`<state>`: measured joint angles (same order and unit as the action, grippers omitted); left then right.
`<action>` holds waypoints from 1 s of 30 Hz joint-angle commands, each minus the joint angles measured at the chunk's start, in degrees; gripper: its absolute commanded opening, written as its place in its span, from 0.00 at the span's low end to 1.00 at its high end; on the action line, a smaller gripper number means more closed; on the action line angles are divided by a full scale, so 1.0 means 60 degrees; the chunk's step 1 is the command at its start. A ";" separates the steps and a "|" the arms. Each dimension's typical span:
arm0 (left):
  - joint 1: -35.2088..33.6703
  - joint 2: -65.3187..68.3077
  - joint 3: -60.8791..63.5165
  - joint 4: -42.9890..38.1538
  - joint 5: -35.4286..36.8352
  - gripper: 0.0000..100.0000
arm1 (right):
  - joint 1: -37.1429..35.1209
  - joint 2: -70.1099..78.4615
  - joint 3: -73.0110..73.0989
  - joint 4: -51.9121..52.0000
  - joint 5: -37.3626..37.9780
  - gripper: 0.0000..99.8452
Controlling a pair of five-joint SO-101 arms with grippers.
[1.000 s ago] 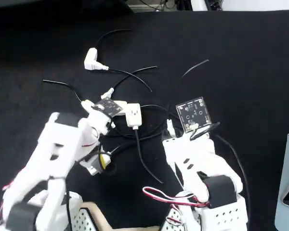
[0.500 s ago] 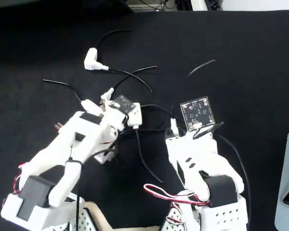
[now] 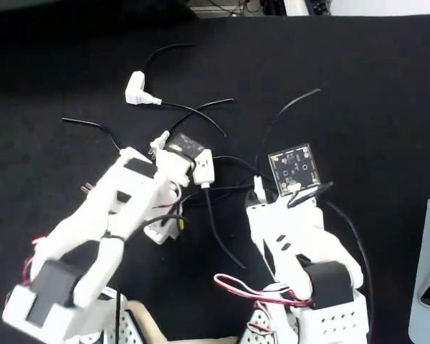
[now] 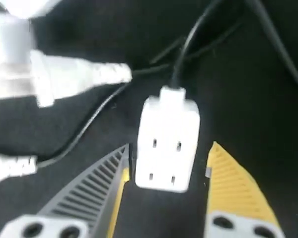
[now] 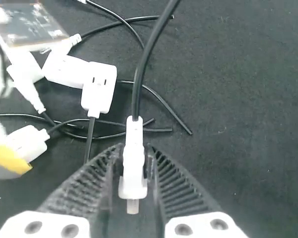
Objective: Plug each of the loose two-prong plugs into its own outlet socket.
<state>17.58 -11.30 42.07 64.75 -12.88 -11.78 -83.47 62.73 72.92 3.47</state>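
The left gripper (image 4: 170, 153) is low over the middle of the black table (image 3: 387, 86), its fingers spread on either side of a white socket (image 4: 171, 126) that lies flat between them. To its right, the right gripper (image 5: 134, 151) pinches a white plug (image 5: 134, 131) by its body, with the black cord running to the far side. Another plug (image 3: 136, 87) lies at the far left, well apart.

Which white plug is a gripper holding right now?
The slim plug on the black cord, clamped in the right gripper; the angled plug lies joined to a socket, untouched.
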 commanded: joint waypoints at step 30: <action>-0.5927 -0.8630 0.2484 0.0073 0.0410 0.25 | -0.6462 -0.0037 0.3465 -0.7077 -0.1084 0.01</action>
<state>-20.75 -61.41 59.91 66.86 -12.88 -48.00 -83.38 85.05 32.04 -2.59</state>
